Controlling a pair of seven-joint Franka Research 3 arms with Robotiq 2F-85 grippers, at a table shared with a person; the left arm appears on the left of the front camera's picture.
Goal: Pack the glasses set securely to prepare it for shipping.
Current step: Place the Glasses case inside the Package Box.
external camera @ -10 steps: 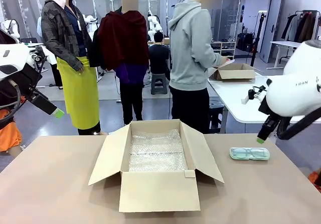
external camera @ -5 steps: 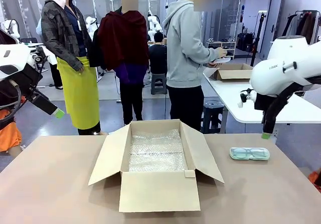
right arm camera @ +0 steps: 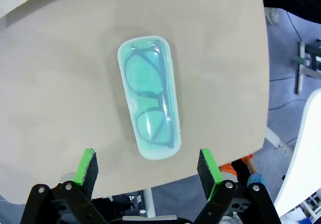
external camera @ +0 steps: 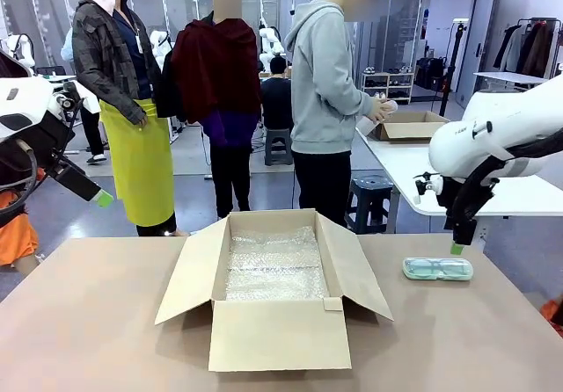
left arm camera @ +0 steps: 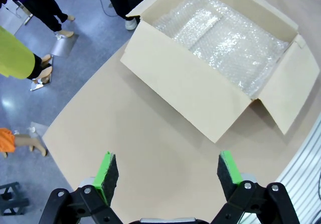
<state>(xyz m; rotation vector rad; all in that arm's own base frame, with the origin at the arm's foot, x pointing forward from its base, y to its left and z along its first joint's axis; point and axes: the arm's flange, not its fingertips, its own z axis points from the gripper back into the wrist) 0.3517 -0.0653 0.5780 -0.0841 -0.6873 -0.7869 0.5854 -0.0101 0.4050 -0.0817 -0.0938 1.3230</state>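
the mint-green case (right arm camera: 149, 111) lay flat on the table (external camera: 88, 322), right of the open cardboard box (external camera: 280, 332). the right gripper (right arm camera: 148, 162) hung just above it, fingers spread wide and apart from it; the left gripper (left arm camera: 168, 166), far left, was spread too.

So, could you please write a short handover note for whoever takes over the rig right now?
The left end effector is open and empty, held up to the left of the box.
The right end effector is open and empty, poised above the green case without touching it.
The case lies flat on the table, right of the box.
Done: the box is open and lined with bubble wrap.
Left: grasp the case, place it in the box, close the flaps.
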